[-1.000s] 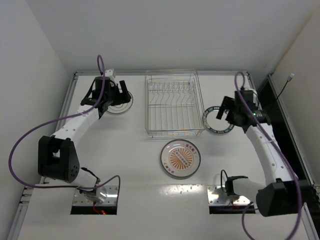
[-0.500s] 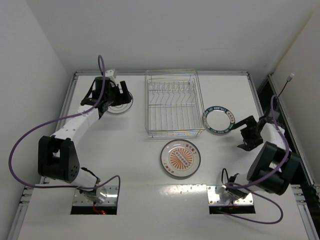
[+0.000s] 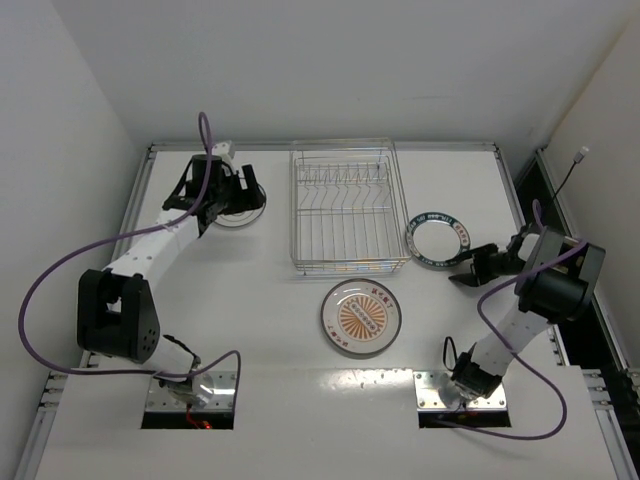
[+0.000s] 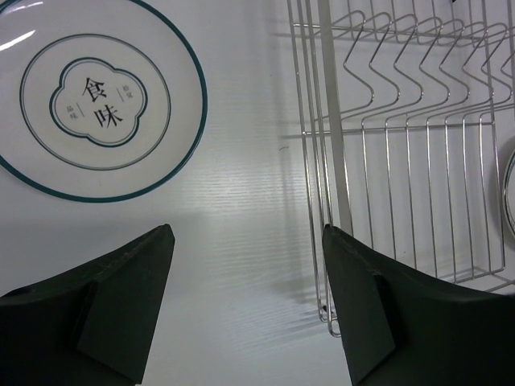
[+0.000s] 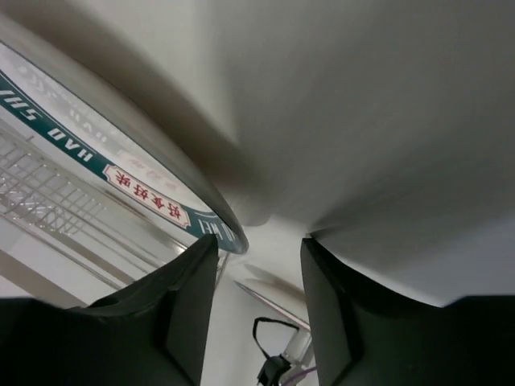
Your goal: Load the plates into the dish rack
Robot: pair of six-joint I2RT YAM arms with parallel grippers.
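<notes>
Now that the right arm has folded back and dropped low, my right gripper (image 3: 468,272) sits at the lower-right edge of the rimmed plate (image 3: 438,240), jaws apart and holding nothing. The left gripper (image 3: 240,190) hasn't moved, jaws wide by the ringed plate (image 4: 96,104) at upper left. The sunburst plate (image 3: 361,317) lies below the unloaded rack (image 3: 348,205). I read this as lining up a rim grasp.

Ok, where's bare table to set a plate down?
Widest bare patch: between the left arm and the orange sunburst plate. Also the strip in front of the sunburst plate. Crowded right of the dish rack, around the patterned-rim plate and right gripper.
</notes>
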